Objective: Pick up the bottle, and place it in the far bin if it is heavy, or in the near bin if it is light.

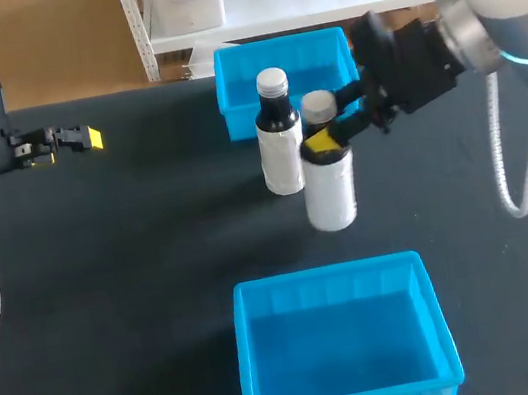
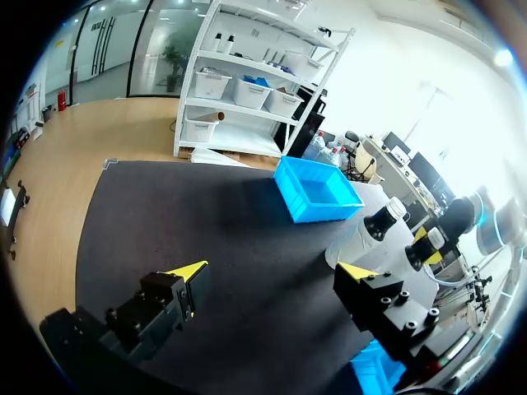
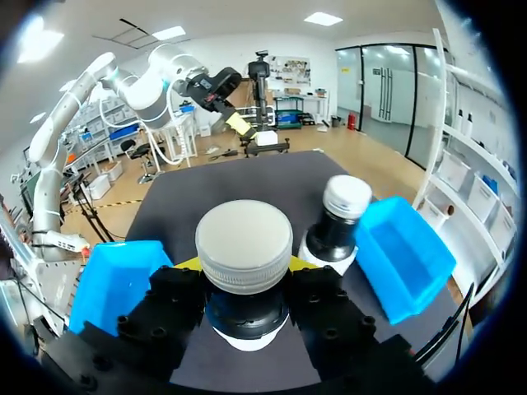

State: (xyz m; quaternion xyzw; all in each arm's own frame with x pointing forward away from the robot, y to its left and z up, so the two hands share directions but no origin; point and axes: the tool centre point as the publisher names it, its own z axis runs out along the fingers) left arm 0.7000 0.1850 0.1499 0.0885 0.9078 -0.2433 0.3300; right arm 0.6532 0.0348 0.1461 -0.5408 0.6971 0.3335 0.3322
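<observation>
1. Yellow-tipped right end effector [image 1: 323,139] clamped on neck of the held bottle [image 1: 330,191], mid-bench, just beside a second bottle [image 1: 280,149]; left end effector [image 2: 273,270] spread wide, nothing in it, well apart.
2. Step: pick-up, judging weight; next needs a straight lift, then a bin.
3. Open room toward near bin [image 1: 328,275]; far bin [image 1: 237,111] sits behind second bottle, mind it.

The far bin [image 1: 241,110] was partly hidden by the standing bottle [image 1: 281,154]; the neck of the held bottle [image 1: 330,191] was covered by the right gripper [image 1: 325,123].
</observation>
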